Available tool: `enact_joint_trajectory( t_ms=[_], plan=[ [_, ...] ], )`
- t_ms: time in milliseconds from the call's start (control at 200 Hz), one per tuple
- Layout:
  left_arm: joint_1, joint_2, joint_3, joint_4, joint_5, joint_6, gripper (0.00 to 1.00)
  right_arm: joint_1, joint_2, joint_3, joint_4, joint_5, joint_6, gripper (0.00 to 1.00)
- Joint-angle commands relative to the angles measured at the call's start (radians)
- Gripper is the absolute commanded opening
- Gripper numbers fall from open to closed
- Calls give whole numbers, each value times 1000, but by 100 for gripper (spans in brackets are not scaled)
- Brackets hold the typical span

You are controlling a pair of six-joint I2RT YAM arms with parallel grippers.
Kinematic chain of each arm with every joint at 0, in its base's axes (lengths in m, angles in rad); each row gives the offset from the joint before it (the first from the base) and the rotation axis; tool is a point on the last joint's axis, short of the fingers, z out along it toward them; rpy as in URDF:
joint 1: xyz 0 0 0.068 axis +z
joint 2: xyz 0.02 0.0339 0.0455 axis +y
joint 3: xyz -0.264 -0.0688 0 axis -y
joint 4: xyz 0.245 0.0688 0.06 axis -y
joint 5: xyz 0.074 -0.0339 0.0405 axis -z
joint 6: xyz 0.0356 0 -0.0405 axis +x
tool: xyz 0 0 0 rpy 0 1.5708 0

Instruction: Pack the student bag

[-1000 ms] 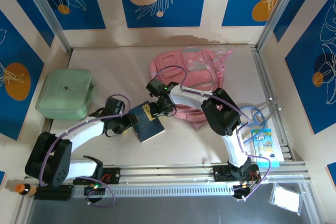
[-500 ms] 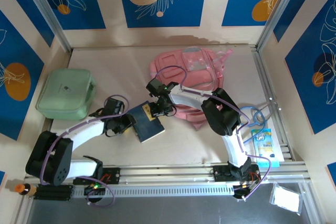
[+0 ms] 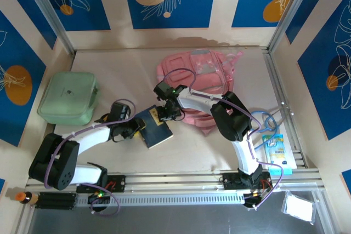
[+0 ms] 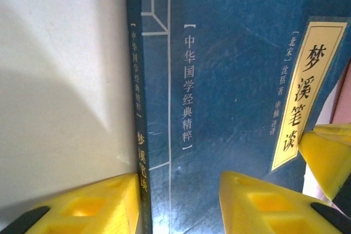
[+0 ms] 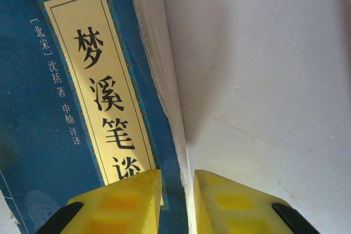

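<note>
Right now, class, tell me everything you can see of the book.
The book is a dark-blue paperback with a yellow title strip in black Chinese characters, white lettering on cover and spine, and pale page edges. Closed, it lies flat, cover up, on the table beside the bag. The left gripper straddles its spine, the right gripper its page edge; contact cannot be judged.

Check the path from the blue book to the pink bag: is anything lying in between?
Nothing loose on the table lies between the book and the student bag. Only the right arm crosses that gap, with the right gripper at the book's far edge. The mint case sits well off to the left.
</note>
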Motion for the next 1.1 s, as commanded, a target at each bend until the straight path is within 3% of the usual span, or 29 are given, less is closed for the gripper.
enact_joint_trajectory(
  t_ms=[0,135,360,645,970,1095],
  plan=[
    [-8,22,5,112,108,-1,42,-4,39,-12,-20,-35,12,18],
    [-8,-35,22,191,168,26,38,-13,42,-18,-19,-32,31,12],
    [-8,-118,23,214,202,93,34,-22,50,-25,-9,-42,42,11],
    [-8,-36,21,217,200,83,32,-21,54,-23,-8,-49,46,11],
    [-7,-19,50,133,132,99,12,-32,-64,-93,80,-45,56,12],
    [6,-69,66,41,67,120,2,-38,-168,-160,154,-26,58,25]
  ],
)
